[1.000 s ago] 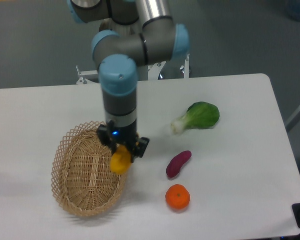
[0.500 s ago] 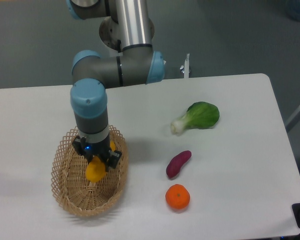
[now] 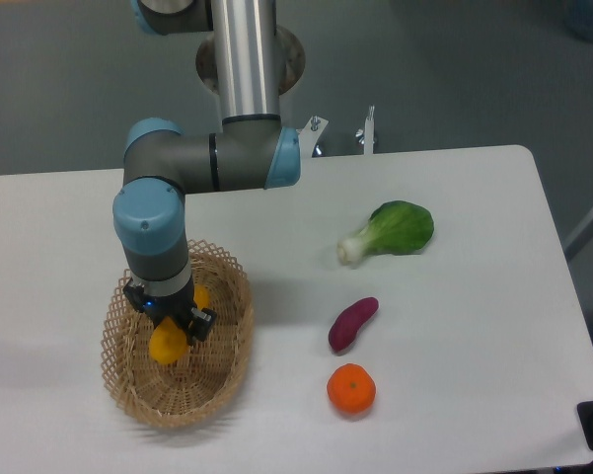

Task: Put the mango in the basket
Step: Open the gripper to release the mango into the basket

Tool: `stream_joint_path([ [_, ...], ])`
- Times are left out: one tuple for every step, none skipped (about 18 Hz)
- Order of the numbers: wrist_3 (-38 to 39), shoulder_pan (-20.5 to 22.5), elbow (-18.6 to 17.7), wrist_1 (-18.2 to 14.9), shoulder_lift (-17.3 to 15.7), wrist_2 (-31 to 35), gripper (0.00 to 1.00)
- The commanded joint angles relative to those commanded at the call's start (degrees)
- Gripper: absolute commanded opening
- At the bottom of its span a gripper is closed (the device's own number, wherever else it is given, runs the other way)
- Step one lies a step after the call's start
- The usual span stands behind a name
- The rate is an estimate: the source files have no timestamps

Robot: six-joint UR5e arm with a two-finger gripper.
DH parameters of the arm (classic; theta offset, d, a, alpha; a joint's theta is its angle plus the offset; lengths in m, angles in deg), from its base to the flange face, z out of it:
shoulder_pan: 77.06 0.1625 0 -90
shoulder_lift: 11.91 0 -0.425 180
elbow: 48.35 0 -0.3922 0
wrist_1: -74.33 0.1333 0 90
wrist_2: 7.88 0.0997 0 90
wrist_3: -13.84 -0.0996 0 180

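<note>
Mango, a smooth yellow-orange fruit, glossy and partly hidden by the black two-finger gripper clamped around it, hangs inside the oval, light tan woven wicker basket, over its middle, on the white table.

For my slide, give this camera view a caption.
Gripper holds the mango over the basket; bok choy, sweet potato and tangerine lie aside.
</note>
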Motion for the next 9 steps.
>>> stream_joint_path([
  [0.0, 0.0, 0.2, 0.0, -0.1, 0.2, 0.96],
  [-0.1, 0.1, 0.4, 0.0, -0.3, 0.3, 1.00],
  [-0.1, 0.1, 0.7, -0.1, -0.4, 0.4, 1.00],
  [-0.1, 0.1, 1.1, -0.1, -0.5, 0.4, 1.00],
  [-0.2, 0.2, 1.3, -0.1, -0.7, 0.4, 1.00],
  [-0.2, 0.3, 1.8, -0.1, -0.9, 0.4, 1.00],
  [-0.3, 0.7, 2.5, -0.2, -1.1, 0.7, 1.00],
  [-0.4, 1.7, 3.0, -0.4, -1.8, 1.3, 1.00],
  [-0.4, 3.3, 3.3, -0.5, -2.7, 2.2, 1.00],
])
